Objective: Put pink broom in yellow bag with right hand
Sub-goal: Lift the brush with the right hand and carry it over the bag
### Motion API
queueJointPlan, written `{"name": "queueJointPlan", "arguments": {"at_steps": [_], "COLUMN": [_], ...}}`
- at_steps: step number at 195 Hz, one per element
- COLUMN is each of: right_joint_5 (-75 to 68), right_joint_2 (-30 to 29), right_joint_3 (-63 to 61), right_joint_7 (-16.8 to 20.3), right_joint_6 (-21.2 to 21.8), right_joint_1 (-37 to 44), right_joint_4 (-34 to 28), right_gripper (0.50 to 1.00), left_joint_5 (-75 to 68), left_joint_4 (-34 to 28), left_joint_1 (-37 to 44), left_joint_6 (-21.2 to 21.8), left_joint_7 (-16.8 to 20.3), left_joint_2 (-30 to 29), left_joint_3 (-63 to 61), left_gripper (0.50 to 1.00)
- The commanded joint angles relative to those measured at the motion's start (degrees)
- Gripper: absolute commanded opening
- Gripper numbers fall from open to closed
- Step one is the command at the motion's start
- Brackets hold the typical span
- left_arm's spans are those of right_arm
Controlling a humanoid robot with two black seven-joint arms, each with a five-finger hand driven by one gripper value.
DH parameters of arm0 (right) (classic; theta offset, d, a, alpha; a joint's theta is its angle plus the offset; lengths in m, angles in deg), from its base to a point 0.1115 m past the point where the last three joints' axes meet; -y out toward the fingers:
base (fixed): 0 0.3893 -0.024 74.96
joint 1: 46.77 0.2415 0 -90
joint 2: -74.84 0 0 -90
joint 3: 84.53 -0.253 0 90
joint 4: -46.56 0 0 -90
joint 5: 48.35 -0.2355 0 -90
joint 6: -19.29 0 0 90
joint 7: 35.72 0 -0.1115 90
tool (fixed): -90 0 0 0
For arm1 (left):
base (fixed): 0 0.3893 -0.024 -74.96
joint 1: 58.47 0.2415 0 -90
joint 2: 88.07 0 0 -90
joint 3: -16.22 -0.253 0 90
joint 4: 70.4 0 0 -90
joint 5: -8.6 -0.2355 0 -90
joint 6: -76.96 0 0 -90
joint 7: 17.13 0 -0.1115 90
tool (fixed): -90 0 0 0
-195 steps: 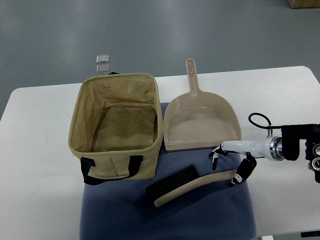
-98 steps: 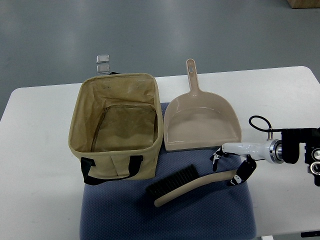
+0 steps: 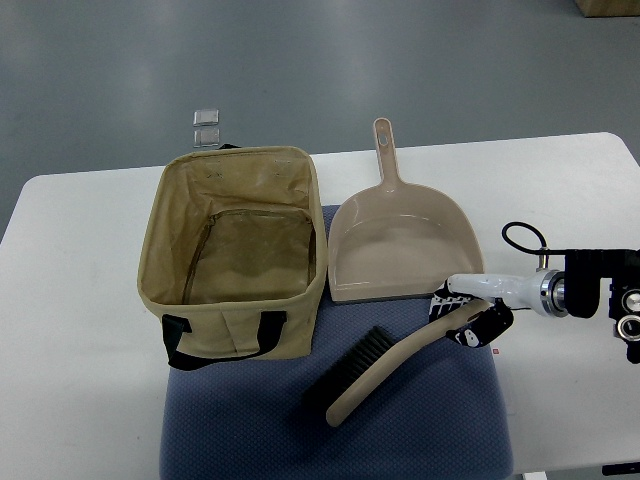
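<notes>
1. The pink broom (image 3: 385, 370), a hand brush with a curved, smooth beige-pink handle and a strip of dark bristles, lies in the lower middle of the frame on a blue mat (image 3: 250, 430). Its handle end points to the right and its bristle end to the lower left.
2. The right hand (image 3: 470, 318), white with dark fingertips, comes in from the right edge and has its fingers curled around the end of the broom's handle.
3. The yellow bag (image 3: 240, 255) stands left of centre, a soft, boxy fabric tote with an open top and black strap handles on its near side. Nothing lies inside it; only the cloth bottom with a stitched rectangle shows.
4. A dustpan (image 3: 400, 245) of smooth pinkish-beige plastic lies just right of the bag, its flat scoop empty and its long handle pointing to the top of the frame.
5. The blue mat is finely textured and covers the lower middle of the white desk (image 3: 80, 300).
6. Two small clear squares (image 3: 206, 128) show on the grey floor beyond the desk, at the upper left.
</notes>
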State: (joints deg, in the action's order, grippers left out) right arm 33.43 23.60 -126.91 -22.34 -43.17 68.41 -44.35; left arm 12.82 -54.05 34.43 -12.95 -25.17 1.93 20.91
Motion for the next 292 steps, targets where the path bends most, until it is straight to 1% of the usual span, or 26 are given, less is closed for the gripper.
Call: {"name": "queueJointPlan", "arguments": {"at_steps": [1, 44, 77, 121, 162, 188, 239, 250, 259, 267, 292], "right_joint_5": [-0.2, -1.2, -7.9, -17.3, -28.5, -32.9, -33.0, -32.3, -31.0, -29.2, -19.1], "right_joint_2": [0.4, 3.2, 6.9, 13.1, 21.2, 23.6, 22.2, 19.7, 15.9, 13.9, 5.8], "right_joint_3": [-2.2, -4.6, -7.9, -13.3, -14.5, -14.6, -13.1, -13.0, -12.7, -12.4, -8.3], "right_joint_7": [0.0, -0.2, -0.2, -0.4, -0.4, -0.3, 0.3, 0.6, 0.7, 0.8, 1.1], "right_joint_6": [1.2, 3.1, 7.5, 7.5, 7.5, 7.5, 7.5, 7.5, 7.5, 7.5, 7.5], "right_joint_1": [0.4, 1.4, 3.0, 6.4, 13.9, 18.7, 25.1, 26.3, 27.5, 28.5, 33.4], "right_joint_4": [-0.3, -1.5, -2.3, -2.2, -1.5, -0.9, 2.7, 3.5, 5.0, 5.9, 10.5], "right_gripper": [0.5, 0.5, 0.5, 0.5, 0.5, 0.5, 0.5, 0.5, 0.5, 0.5, 0.5], "left_joint_5": [0.0, 0.0, 0.0, 0.0, 0.0, 0.0, 0.0, -0.1, -0.1, 0.0, 0.0], "left_joint_4": [0.1, 0.0, 0.0, -0.1, 0.0, 0.0, 0.2, 0.2, 0.1, 0.1, 0.0], "left_joint_1": [0.0, 0.0, 0.0, 0.0, 0.0, 0.0, 0.0, 0.0, 0.0, 0.0, 0.0], "left_joint_6": [-0.2, -0.2, -0.3, -0.5, -0.5, -0.5, -0.5, -0.5, -0.5, -0.5, -0.6], "left_joint_7": [0.0, 0.0, 0.0, 0.0, 0.0, 0.0, 0.0, 0.0, 0.0, 0.0, 0.0], "left_joint_2": [0.0, 0.0, 0.0, 0.0, 0.0, 0.0, 0.0, 0.0, 0.0, 0.0, 0.0], "left_joint_3": [0.0, 0.0, 0.0, 0.0, -0.1, -0.1, -0.2, -0.1, -0.1, -0.1, -0.1], "left_gripper": [1.0, 1.0, 1.0, 1.0, 1.0, 1.0, 1.0, 1.0, 1.0, 1.0, 1.0]}}
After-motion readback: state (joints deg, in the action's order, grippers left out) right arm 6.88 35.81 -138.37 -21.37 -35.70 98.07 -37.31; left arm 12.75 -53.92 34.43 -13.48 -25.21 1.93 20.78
